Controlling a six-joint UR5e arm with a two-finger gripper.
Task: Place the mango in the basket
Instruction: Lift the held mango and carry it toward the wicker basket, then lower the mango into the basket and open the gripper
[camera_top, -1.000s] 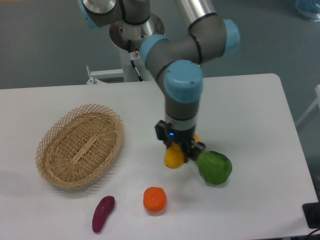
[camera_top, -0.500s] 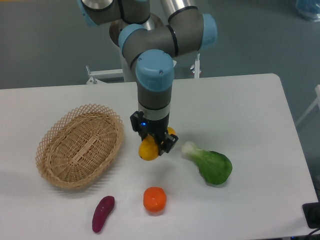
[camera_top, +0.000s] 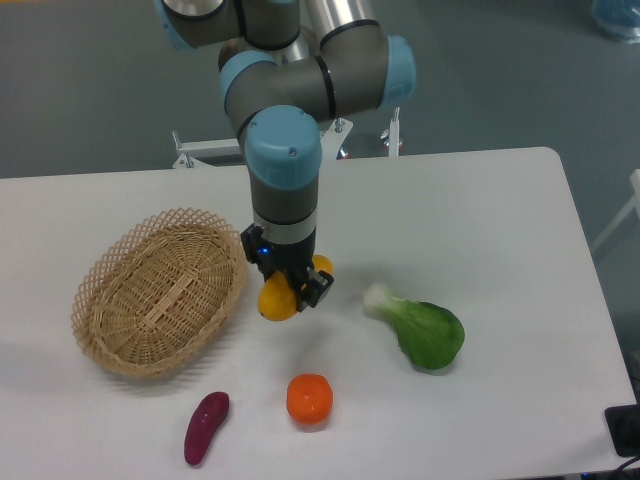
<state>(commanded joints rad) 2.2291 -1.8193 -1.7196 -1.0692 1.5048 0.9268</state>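
At the left side of the table (camera_top: 520, 200) you see the basket (camera_top: 160, 290), w/ nothing in it yet. Just right of its rim the gripper (camera_top: 285, 290) is closed on the mango (camera_top: 277, 300), lifted off the table, so pick is done; carry over the basket & release are left. Fingers mostly hidden behind the fruit, you cannot see the contact well.

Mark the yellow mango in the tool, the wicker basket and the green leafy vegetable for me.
yellow oval mango (camera_top: 276, 301), fixed camera, its lower rounded end below the tool.
light tan woven wicker basket (camera_top: 105, 345), fixed camera, its near lattice rim.
green leafy vegetable (camera_top: 430, 335), fixed camera, its broad leafy end.
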